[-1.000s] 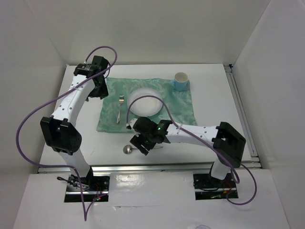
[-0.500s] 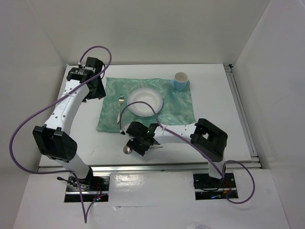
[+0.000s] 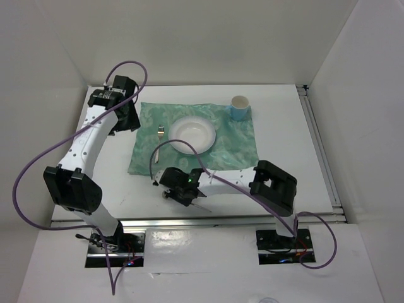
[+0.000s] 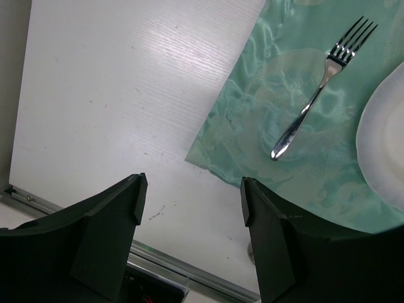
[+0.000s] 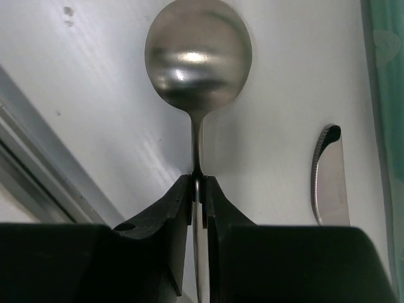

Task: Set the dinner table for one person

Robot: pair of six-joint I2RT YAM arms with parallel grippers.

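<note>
On the white dinner table (image 3: pixel 287 142) lies a teal placemat (image 3: pixel 237 146) with a white plate (image 3: pixel 194 134), a fork (image 3: pixel 159 142) to the plate's left and a blue cup (image 3: pixel 240 107) at its far right corner. My right gripper (image 3: pixel 183 191) is low at the table's near edge, in front of the placemat. In the right wrist view my right gripper (image 5: pixel 197 183) is shut on the neck of a metal spoon (image 5: pixel 198 63), whose bowl points ahead. My left gripper (image 3: pixel 126 117) hovers left of the placemat; in its wrist view my left gripper (image 4: pixel 192 202) is open and holds nothing.
A knife (image 5: pixel 328 183) lies on the table just right of the spoon, beside the placemat's edge (image 5: pixel 385 95). The metal rail (image 3: pixel 189 221) runs along the near edge close to the right gripper. White walls enclose the table. The left wrist view shows the fork (image 4: pixel 309 107) and the plate's rim (image 4: pixel 385 145).
My right arm has swung left and lowered over the spoon, and its jaws have closed on the spoon's neck. The left arm shifted slightly, then stayed still and open.
</note>
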